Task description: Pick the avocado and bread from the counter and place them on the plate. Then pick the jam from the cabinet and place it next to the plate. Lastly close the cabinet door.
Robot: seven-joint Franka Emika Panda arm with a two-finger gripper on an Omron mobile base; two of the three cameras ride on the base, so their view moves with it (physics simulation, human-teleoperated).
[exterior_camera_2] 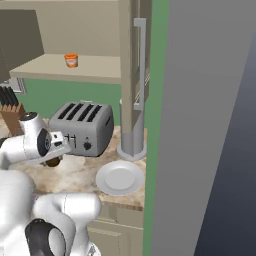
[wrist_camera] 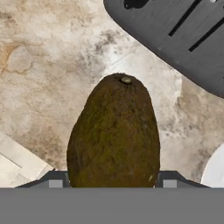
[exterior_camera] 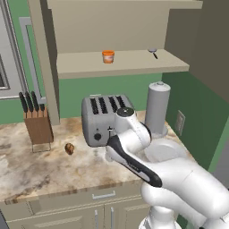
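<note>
The dark olive-brown avocado [wrist_camera: 114, 135] sits between my gripper's [wrist_camera: 112, 181] fingertips [wrist_camera: 54, 180], stem end pointing away, and the gripper is shut on it. From the right base view the gripper [exterior_camera_2: 54, 152] hangs just above the counter [exterior_camera_2: 75, 175] in front of the toaster, with the avocado [exterior_camera_2: 52, 161] showing dark beneath it. The tan bread [exterior_camera: 69, 148] lies on the counter [exterior_camera: 27, 165] left of the toaster. The white plate [exterior_camera_2: 120, 178] rests to the gripper's right; its rim [wrist_camera: 216, 170] shows in the hand view. The orange jam [exterior_camera: 108, 56] stands on the open cabinet's shelf [exterior_camera: 134, 62].
A grey toaster [exterior_camera: 105, 117] stands at the back of the counter, close behind the gripper. A tall grey cylinder [exterior_camera: 156, 107] is to its right, and a knife block [exterior_camera: 38, 125] to its left. The open cabinet door [exterior_camera_2: 134, 75] hangs above the plate.
</note>
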